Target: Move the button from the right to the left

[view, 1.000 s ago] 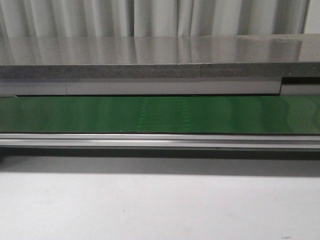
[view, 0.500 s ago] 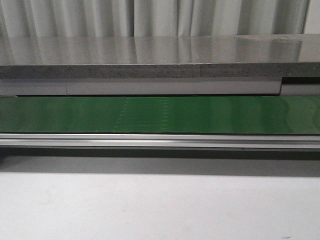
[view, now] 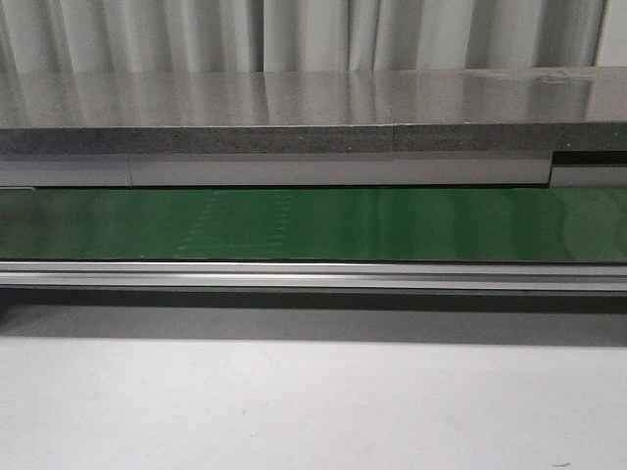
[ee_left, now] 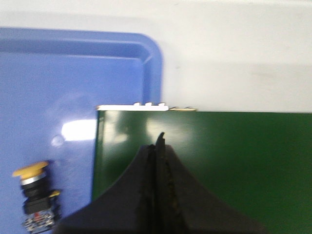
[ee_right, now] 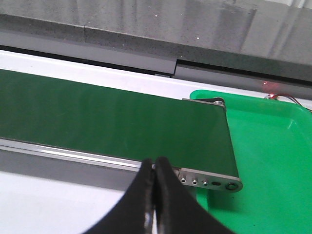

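Observation:
The button, with a yellow mushroom head and a black body, lies on its side in the blue tray in the left wrist view. My left gripper is shut and empty over the end of the green belt, beside that tray. My right gripper is shut and empty above the near rail of the belt, close to its other end. In the front view the belt runs across the frame with nothing on it; neither gripper shows there.
A green tray sits under the belt's right end and holds nothing in view. A grey stone ledge and curtains lie behind the belt. A white table surface spreads in front of the belt's metal rail.
A faint pale pattern on the belt has drifted leftwards across the front view. No arm or object appears there.

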Tool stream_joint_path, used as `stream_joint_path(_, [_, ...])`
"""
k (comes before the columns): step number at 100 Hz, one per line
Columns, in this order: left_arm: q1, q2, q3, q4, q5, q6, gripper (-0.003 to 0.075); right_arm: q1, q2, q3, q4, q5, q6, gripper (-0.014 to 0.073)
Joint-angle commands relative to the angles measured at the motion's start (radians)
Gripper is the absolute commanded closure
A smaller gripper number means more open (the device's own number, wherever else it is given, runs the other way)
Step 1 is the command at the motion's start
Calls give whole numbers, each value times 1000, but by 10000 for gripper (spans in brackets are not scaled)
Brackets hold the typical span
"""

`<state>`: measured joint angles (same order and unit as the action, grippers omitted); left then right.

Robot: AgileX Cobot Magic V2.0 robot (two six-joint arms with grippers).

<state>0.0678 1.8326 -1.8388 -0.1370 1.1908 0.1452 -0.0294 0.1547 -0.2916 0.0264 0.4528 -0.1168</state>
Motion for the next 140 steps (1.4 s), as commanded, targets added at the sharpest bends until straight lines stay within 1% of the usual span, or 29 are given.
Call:
stream_joint_path(1, [-69, -80, -30, -24, -55, 0, 741, 3, 10, -25, -8, -77, -3, 652])
stream_joint_path(10, [-119, -100, -30, -24, -61, 0, 741, 3, 10, -25, -8, -77, -3, 652])
stream_joint_path(20, [-154, -132, -24, -24, -63, 0, 741, 3, 10, -25, -8, -77, -3, 652])
stream_joint_path(38, [-167, -227, 50, -27, -92, 0, 741, 3, 10, -25, -8, -77, -3, 652])
stream_joint_path(57, [-167, -347, 174, -27, -153, 0, 741, 3, 10, -25, -8, -77, -3, 652])
stream_joint_path(79, [-167, -499, 364, -30, -249, 0, 741, 3, 10, -25, -8, -77, -3, 652])
stream_joint_path(105, [-167, -721, 647, -37, -452, 0, 741, 3, 10, -25, -8, -77, -3, 652])
stream_joint_path(125, [-167, -924, 874, -51, -548, 0, 741, 3, 10, -25, -8, -77, -3, 652])
stream_joint_path(140, [-167, -1050, 1002, -21, -658, 0, 741, 3, 10, -25, -8, -77, -3, 652])
